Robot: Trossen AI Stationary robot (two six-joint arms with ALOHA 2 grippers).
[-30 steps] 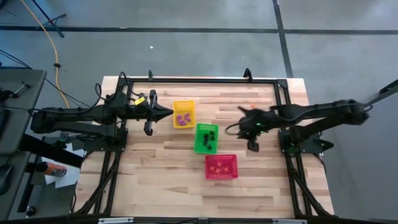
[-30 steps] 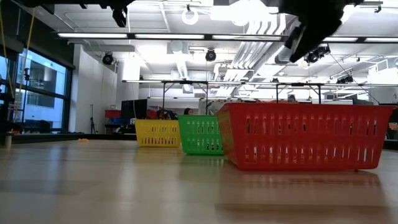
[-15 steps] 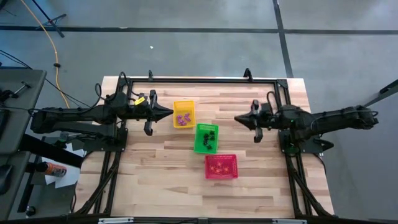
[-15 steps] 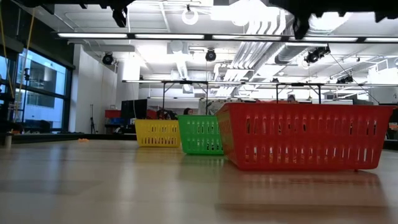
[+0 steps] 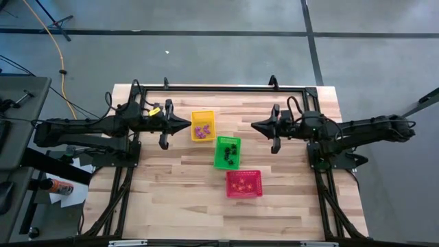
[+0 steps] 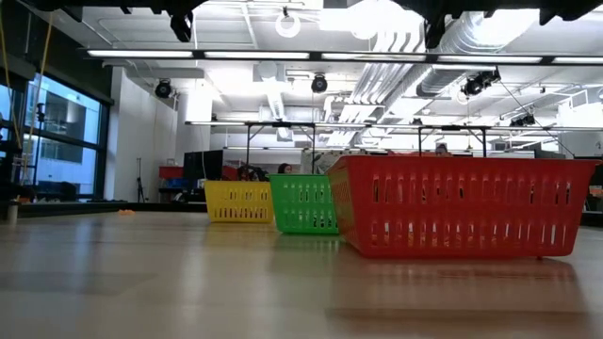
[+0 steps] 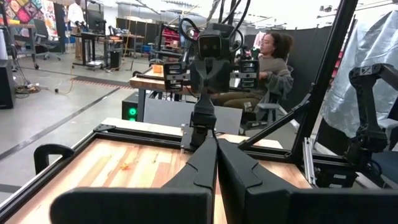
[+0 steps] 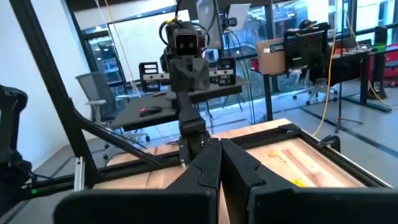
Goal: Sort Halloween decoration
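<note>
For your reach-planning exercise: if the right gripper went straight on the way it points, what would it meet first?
Probably the left gripper, facing it; the right gripper seems to pass above the yellow basket.

We saw grey concrete floor (image 5: 206, 55) around the wooden table (image 5: 178, 206), windows (image 6: 57, 141) at left, and ceiling strip lights (image 6: 188, 54) overhead.

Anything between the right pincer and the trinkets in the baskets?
Nothing visible. The right pincer hangs shut and empty over bare table, right of the yellow basket; the trinkets lie sorted in open-topped baskets.
</note>
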